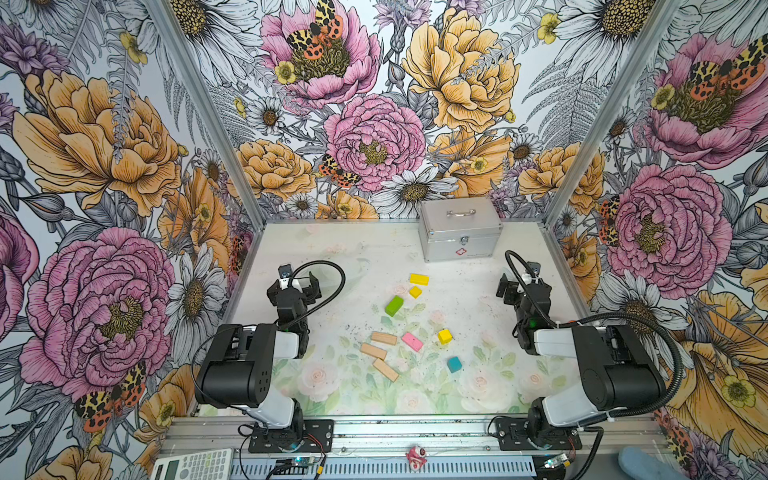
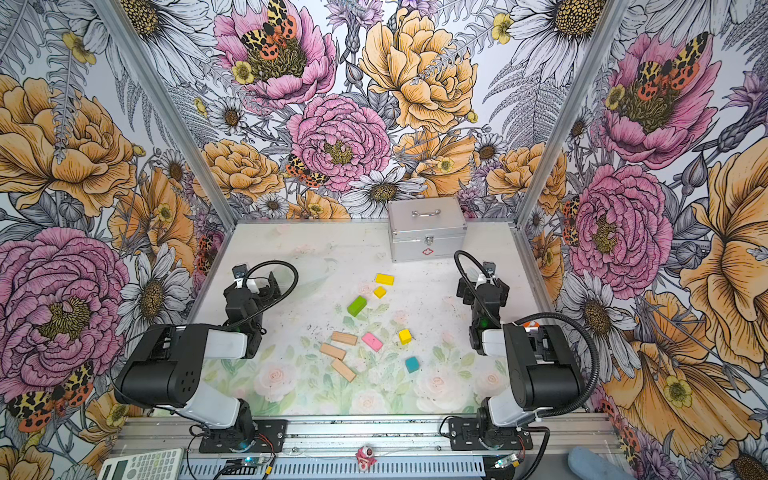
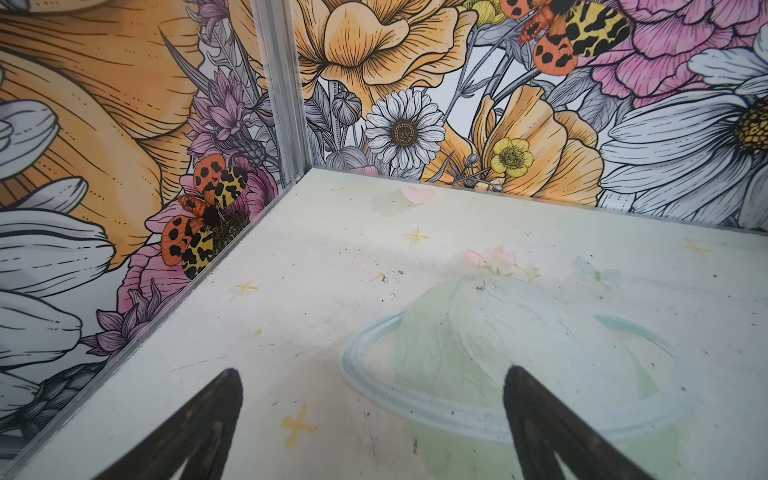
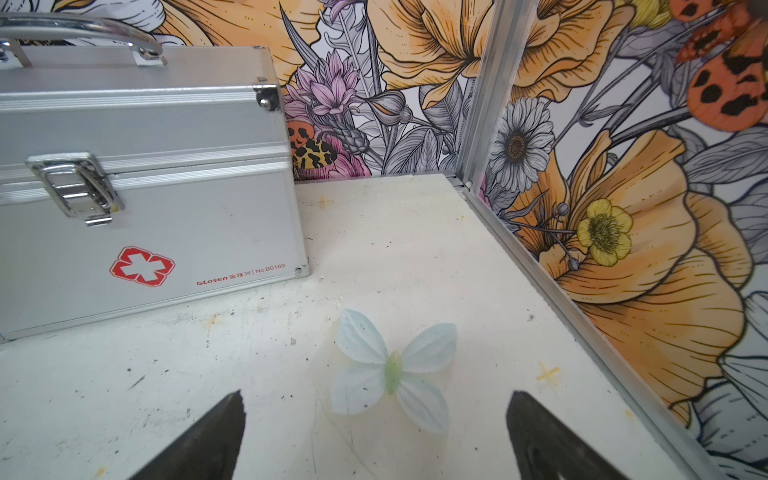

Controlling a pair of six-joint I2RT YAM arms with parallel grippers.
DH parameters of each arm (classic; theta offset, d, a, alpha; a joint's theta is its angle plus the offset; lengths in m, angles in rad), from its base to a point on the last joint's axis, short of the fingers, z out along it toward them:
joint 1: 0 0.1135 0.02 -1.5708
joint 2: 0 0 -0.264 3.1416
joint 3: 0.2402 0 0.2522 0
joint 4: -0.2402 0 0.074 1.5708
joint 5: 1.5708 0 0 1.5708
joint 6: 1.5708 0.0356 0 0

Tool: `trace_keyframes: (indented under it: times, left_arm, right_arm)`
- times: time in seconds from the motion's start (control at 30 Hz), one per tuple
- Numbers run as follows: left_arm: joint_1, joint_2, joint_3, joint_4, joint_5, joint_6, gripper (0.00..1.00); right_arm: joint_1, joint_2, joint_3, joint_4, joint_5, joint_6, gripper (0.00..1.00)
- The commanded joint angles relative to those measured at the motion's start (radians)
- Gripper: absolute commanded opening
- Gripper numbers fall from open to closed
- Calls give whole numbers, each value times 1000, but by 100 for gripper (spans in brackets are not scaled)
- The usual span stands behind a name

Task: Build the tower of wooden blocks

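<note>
My left arm (image 1: 232,374) and right arm (image 1: 619,374) are blocky black housings joined by white links, on black base plates (image 1: 318,432). A ribbed black cable (image 1: 324,262) loops off each wrist. Left tool (image 3: 372,374) and right tool (image 4: 374,397) have dark pointed fingers (image 3: 208,428).

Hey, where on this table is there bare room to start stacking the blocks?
Bare: the far strip left of the silver case; the near strip between the teal cube and the front rail. Crowded: mid-table, around the tan bars, pink slab and green bar.
</note>
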Motion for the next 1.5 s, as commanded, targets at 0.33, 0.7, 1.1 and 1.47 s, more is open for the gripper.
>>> trace_keyframes:
  times: [0.33,0.7,1.1,1.47]
  left_arm:
    - [-200,-214,250,-600,-206,25,99]
    - [-570,-308,449,-1183,-338,-301,99]
    - [-587,-663,356,-1477,-341,-575,99]
    - [-315,-746,248,-1440,-119,-592,99]
  right_arm:
    - [108,-232,405,-915,269,202,99]
    - [212,-377,554,-1374,116,359,87]
    - [364,-226,678,-1400,-98,258,87]
    - [586,192,916,-1369,-169,230,89]
